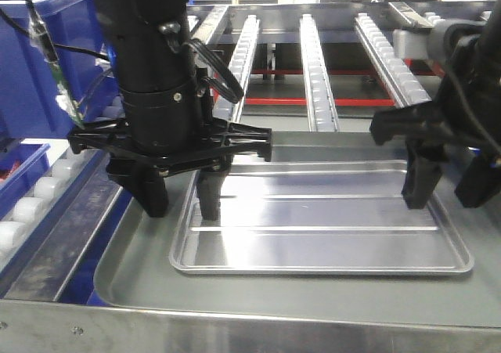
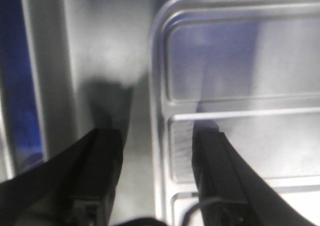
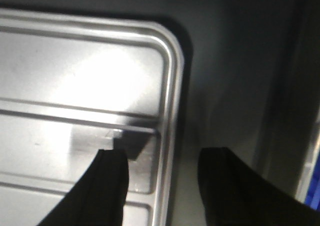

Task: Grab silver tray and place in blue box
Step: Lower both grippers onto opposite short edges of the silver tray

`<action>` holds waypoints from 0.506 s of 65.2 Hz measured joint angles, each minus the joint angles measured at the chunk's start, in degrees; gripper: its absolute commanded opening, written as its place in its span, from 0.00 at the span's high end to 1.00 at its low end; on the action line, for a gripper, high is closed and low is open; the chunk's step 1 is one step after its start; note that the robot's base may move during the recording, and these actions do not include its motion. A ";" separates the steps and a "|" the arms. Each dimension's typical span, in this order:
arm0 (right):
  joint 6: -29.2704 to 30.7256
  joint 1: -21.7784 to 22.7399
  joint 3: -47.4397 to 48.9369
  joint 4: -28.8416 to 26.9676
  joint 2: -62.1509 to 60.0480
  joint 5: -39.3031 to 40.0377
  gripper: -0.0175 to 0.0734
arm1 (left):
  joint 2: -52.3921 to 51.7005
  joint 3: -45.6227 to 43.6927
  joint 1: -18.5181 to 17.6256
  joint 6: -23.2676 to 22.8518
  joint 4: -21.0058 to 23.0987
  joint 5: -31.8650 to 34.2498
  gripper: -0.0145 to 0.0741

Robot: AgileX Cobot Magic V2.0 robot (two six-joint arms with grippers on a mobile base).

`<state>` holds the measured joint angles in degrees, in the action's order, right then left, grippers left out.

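The silver tray (image 1: 321, 220), shiny with two long ridges, lies flat inside a larger dull steel tray (image 1: 258, 298). My left gripper (image 1: 182, 200) is open and straddles the silver tray's left rim (image 2: 159, 136), one finger (image 2: 102, 161) outside and one finger (image 2: 215, 161) inside. My right gripper (image 1: 446, 190) is open and straddles the right rim (image 3: 170, 151), one finger (image 3: 112, 181) over the tray floor and one finger (image 3: 225, 181) outside. Neither pair of fingers touches the rim. The blue box (image 1: 35, 63) stands at the far left, partly cut off.
Roller conveyor rails (image 1: 317, 71) run away behind the trays. A lower blue bin (image 1: 19, 173) and white rollers (image 1: 31, 204) sit at the left. The large tray's raised edge (image 3: 280, 110) lies just right of my right gripper.
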<state>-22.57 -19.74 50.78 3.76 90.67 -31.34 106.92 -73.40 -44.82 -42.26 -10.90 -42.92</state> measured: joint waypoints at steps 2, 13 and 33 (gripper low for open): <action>0.00 0.00 0.00 0.00 0.58 0.28 0.33 | 0.11 -0.15 0.00 0.00 0.00 0.22 0.55; 0.00 0.00 0.11 0.00 1.70 0.94 0.33 | 0.49 -0.40 0.24 0.00 0.50 0.55 0.55; 0.00 0.03 0.18 -0.24 1.70 1.24 0.69 | 0.60 -0.44 0.62 0.00 1.70 1.09 0.72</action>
<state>-22.57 -19.71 50.97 3.51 92.37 -30.09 107.52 -73.84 -44.20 -42.26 -9.20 -41.83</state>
